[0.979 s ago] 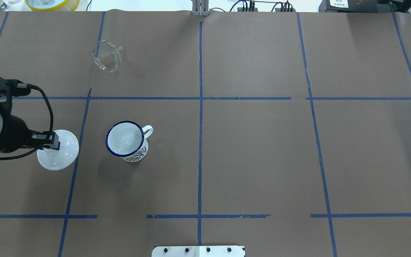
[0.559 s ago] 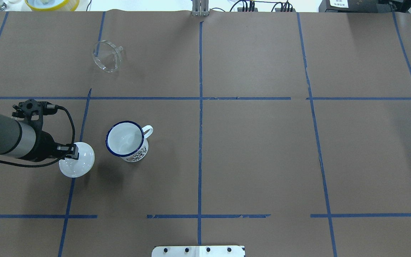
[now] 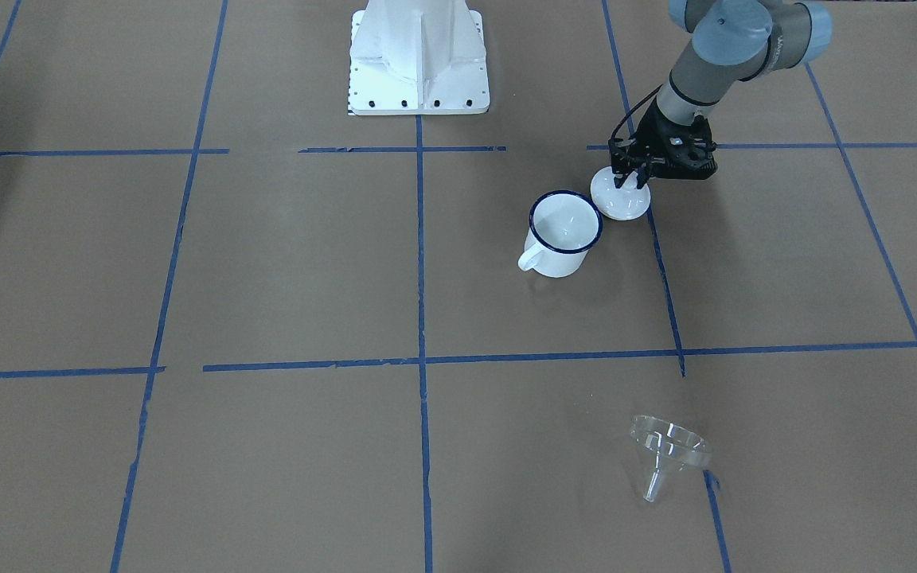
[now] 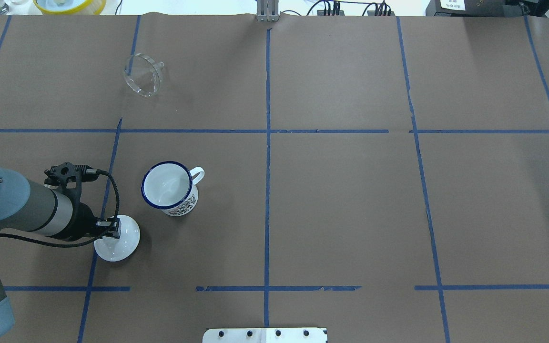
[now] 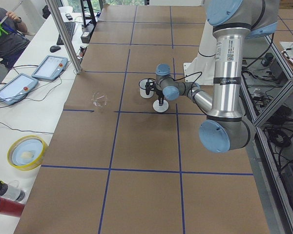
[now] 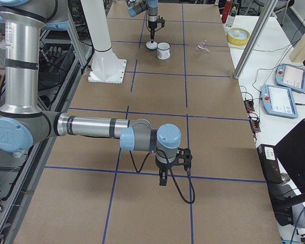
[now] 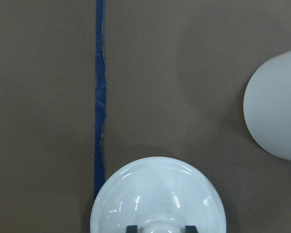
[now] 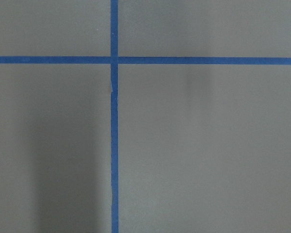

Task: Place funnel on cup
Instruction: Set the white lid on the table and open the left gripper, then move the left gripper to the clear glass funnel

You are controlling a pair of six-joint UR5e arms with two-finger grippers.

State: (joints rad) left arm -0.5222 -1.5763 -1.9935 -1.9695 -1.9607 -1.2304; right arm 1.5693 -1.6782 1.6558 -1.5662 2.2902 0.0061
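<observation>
A robotics lab. Two industrial arms, one near [image 5: 224, 73] and one far [image 6: 91, 126], rise from a white pedestal [image 3: 419, 56] bolted at the edge of a broad worktop [image 4: 350, 190]. The worktop is covered in brown paper and divided into a grid by blue tape lines [image 4: 268, 190]. A white side bench [image 5: 19, 112] along it carries two teach pendants [image 5: 50, 67], a mouse and trailing cables. Aluminium posts [image 5: 63, 34] stand at the worktop's edge, plugs and leads [image 4: 350, 8] crowd its far side, and a seated person [image 5: 5, 34] is at the bench.
</observation>
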